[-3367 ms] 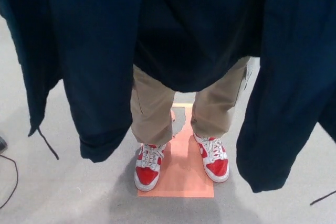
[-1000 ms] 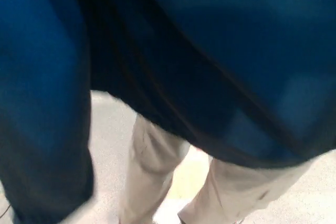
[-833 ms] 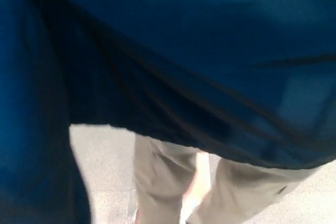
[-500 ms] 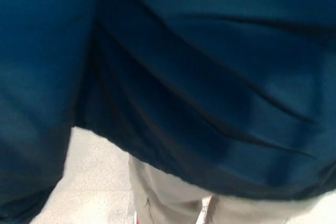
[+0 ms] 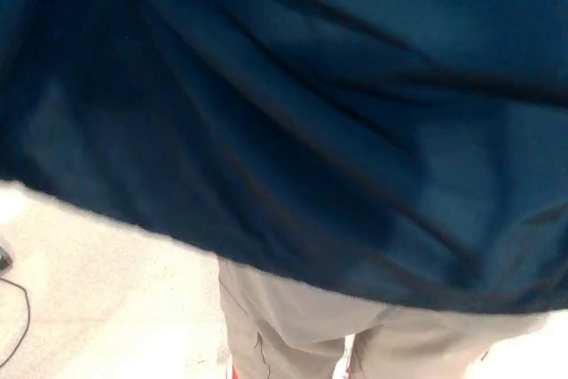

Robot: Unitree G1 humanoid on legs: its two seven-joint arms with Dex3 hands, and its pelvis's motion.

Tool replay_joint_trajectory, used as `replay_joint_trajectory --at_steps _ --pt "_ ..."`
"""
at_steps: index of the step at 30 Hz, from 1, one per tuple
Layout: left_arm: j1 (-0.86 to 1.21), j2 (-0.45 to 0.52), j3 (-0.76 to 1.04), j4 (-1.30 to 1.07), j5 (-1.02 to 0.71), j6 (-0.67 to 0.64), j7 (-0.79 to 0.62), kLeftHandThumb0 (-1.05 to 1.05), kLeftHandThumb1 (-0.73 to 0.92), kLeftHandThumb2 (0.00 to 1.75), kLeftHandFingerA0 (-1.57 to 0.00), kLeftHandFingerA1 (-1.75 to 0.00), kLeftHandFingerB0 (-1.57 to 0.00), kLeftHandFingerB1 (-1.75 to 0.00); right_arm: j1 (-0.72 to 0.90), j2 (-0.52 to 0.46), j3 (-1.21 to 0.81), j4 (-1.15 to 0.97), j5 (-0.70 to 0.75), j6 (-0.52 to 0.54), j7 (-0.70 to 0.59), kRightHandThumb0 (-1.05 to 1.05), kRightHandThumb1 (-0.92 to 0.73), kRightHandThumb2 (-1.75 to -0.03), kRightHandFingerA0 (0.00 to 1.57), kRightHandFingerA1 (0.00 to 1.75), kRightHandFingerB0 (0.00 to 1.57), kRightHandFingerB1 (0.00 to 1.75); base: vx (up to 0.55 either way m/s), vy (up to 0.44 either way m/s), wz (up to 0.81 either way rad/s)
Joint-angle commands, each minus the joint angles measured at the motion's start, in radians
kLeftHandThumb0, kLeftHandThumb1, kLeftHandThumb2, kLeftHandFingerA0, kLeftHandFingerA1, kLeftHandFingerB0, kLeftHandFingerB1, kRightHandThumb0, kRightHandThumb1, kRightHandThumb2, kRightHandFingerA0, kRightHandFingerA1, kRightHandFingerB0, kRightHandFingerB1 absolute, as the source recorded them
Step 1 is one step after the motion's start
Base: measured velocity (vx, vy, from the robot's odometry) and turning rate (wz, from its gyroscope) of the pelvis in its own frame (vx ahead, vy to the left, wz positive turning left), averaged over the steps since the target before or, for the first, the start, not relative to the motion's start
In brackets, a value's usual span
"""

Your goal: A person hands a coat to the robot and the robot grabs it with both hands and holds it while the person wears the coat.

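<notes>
The dark blue coat [image 5: 302, 113] fills nearly the whole view; its hem slants above the person's khaki trousers [image 5: 293, 326]. Bare floor [image 5: 98, 299] lies lower left. Neither hand shows, so their fingers cannot be told.

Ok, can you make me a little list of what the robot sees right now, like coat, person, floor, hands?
coat: dark blue coat, folds of cloth filling most of the view
person: only tan trousers show below the coat's hem
floor: pale grey floor at lower left
cable: thin black cable on the floor at the left edge
robot's hands: not in view
</notes>
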State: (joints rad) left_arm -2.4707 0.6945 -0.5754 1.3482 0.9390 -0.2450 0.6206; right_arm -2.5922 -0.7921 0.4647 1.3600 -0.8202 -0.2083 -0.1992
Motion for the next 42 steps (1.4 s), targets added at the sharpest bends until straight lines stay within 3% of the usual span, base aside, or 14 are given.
replay_joint_trajectory --at_steps 1,2,3,5,7,8,10,11,29,35,36,38,41,42 --pt "0.005 0.046 0.043 0.01 -0.034 0.01 -0.03 -0.6 0.88 0.66 -0.87 -1.45 -0.76 -1.21 -0.013 -0.025 -0.012 -0.008 -0.002 0.108 -0.012 -0.76 -0.66 -0.95 1.06 0.9 1.0 0.73 0.0 0.0 0.0" --pt "0.006 0.047 0.045 0.01 -0.032 0.007 -0.029 -0.6 0.88 0.66 -0.87 -1.45 -0.76 -1.21 -0.012 -0.025 -0.015 -0.009 0.001 0.109 -0.007 -0.76 -0.66 -0.95 1.06 0.9 1.0 0.73 0.0 0.0 0.0" --pt "0.016 0.045 0.045 0.012 -0.026 0.02 -0.024 -0.77 0.9 0.67 -0.43 -0.51 -0.47 -0.39 -0.016 -0.036 -0.037 -0.009 0.031 0.078 0.086 -0.82 -0.84 -0.66 0.57 0.53 0.45 0.4 0.0 0.0 0.0" --pt "0.023 0.037 0.078 0.015 -0.058 0.023 -0.065 -0.91 0.73 1.1 0.0 -0.16 -0.13 -0.32 -0.017 -0.044 -0.039 -0.006 0.028 0.073 0.136 -0.92 -0.69 -1.06 0.08 0.23 0.09 0.17 0.0 0.0 0.0" --pt "0.022 0.034 0.102 0.014 -0.074 0.017 -0.11 -0.89 0.91 0.67 0.0 -0.03 -0.09 -0.25 -0.017 -0.046 -0.034 -0.005 0.017 0.083 0.143 -0.88 -0.67 -1.09 0.0 0.13 0.0 0.15 0.0 0.0 0.0" --pt "0.021 0.034 0.106 0.013 -0.075 0.014 -0.117 -1.05 0.81 1.14 0.0 -0.05 -0.15 -0.13 -0.017 -0.047 -0.031 -0.005 0.013 0.083 0.147 -1.01 -0.75 -1.12 0.0 0.0 0.0 0.03 0.0 0.0 0.0" --pt "0.022 0.034 0.116 0.01 -0.072 0.013 -0.125 -0.89 0.91 0.71 0.0 0.0 -0.05 -0.24 -0.02 -0.051 -0.025 -0.008 0.003 0.08 0.159 -1.03 -0.79 -1.12 0.0 0.0 0.0 0.0 0.0 0.0 0.0" --pt "0.024 0.033 0.122 0.009 -0.076 0.008 -0.124 -0.98 0.75 1.11 0.0 -0.14 -0.06 -0.22 -0.021 -0.052 -0.024 -0.009 0.002 0.082 0.159 -1.04 -0.79 -1.13 0.0 0.0 0.0 0.0 0.0 0.0 0.0" --pt "0.062 0.041 0.234 -0.047 -0.154 -0.092 -0.153 -0.82 0.77 0.8 0.0 0.0 -0.04 -0.22 0.012 -0.102 -0.129 -0.072 0.067 -0.058 0.102 -0.99 -0.86 -1.14 0.0 0.05 0.0 0.0 0.0 0.0 0.0" --pt "0.127 0.09 0.201 -0.118 -0.099 -0.083 -0.073 -0.96 0.75 1.1 0.0 -0.17 -0.12 -0.07 0.076 -0.139 -0.186 -0.133 0.113 -0.173 0.094 -0.98 -0.85 -1.13 0.0 0.06 0.0 0.0 0.0 0.0 0.0" --pt "0.158 0.106 0.208 -0.153 -0.104 -0.087 -0.079 -0.74 0.85 0.68 0.0 -0.02 -0.04 -0.23 0.079 -0.138 -0.189 -0.135 0.113 -0.175 0.095 -0.98 -0.85 -1.13 0.0 0.06 0.0 0.0 0.0 0.0 0.0" --pt "0.248 0.144 0.222 -0.237 -0.106 -0.098 -0.061 -0.74 0.7 0.97 0.0 -0.16 -0.09 -0.27 0.1 -0.137 -0.194 -0.14 0.118 -0.179 0.098 -0.98 -0.85 -1.13 0.0 0.06 0.0 0.0 0.0 0.0 0.0" --pt "0.468 0.207 0.3 -0.457 -0.146 -0.088 -0.055 -0.51 0.8 0.63 -0.07 -0.26 -0.16 -0.27 0.143 -0.13 -0.204 -0.147 0.13 -0.187 0.108 -0.98 -0.85 -1.13 0.0 0.06 0.0 0.0 0.0 0.0 0.0" --pt "0.55 0.224 0.333 -0.543 -0.158 -0.07 -0.067 -0.28 0.6 1.06 0.0 -0.46 0.0 -0.43 0.16 -0.126 -0.207 -0.148 0.135 -0.189 0.113 -0.98 -0.85 -1.13 0.0 0.06 0.0 0.0 0.0 0.0 0.0"
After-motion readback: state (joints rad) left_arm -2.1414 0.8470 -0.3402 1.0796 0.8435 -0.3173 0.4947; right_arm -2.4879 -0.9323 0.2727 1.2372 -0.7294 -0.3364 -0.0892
